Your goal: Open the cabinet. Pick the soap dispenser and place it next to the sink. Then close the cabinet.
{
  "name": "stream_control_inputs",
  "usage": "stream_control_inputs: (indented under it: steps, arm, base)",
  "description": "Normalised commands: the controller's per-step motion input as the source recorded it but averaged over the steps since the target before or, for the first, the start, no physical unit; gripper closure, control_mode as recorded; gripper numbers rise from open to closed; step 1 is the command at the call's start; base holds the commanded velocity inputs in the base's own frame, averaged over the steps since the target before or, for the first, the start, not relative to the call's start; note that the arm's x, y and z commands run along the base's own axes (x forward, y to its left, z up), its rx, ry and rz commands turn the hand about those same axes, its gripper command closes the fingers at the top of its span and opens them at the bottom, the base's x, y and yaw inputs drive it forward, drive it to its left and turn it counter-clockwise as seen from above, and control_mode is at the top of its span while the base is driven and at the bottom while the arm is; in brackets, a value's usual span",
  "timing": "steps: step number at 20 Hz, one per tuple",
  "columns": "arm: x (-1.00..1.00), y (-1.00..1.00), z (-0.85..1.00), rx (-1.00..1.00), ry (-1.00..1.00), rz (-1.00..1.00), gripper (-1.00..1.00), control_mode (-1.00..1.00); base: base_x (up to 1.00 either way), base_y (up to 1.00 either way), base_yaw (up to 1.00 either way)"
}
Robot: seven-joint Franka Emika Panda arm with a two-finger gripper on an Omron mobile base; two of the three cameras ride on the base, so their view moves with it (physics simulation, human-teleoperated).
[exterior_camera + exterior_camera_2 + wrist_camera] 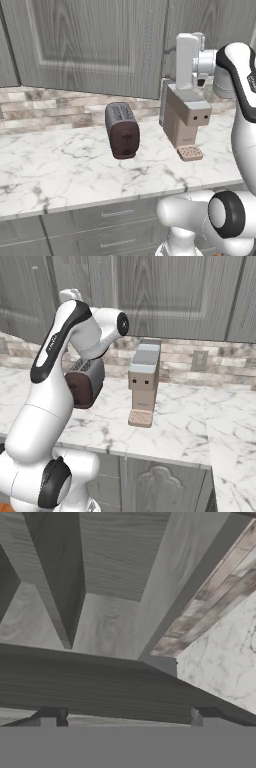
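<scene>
Left base view: we see the cabinet [90,45] above the toaster [122,130], one of its doors partly open; we judge them rigid, hinged, best pulled by a slim bar handle.

Right base view: the arm hides the gripper; the soap dispenser stays unseen.

Hand view: the gripper [127,719] at the cabinet's open door, jaws wide apart, empty.

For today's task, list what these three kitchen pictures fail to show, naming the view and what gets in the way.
- Cabinet contents: left base view, door blocks them.
- Soap dispenser: cannot be made out anywhere.
- Toaster's left front part: right base view, the arm covers it.
- Coffee machine top's back edge: left base view, the robot's hand covers it.
- Gripper fingers: hand view, cut off by the bottom edge.
</scene>
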Motion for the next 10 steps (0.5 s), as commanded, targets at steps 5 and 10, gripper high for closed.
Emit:
stream_control_inputs:
  steps: [5, 10]
  arm:
    - [0.05, 0.00, -0.05, 0.00, 0.00, -0.02, -1.00, -1.00]
    - [0.08, -0.02, -0.05, 0.02, 0.00, -0.02, -1.00, -1.00]
  base:
    - [0.00, 0.00, 0.00]
    - [0.00, 0.00, 0.00]
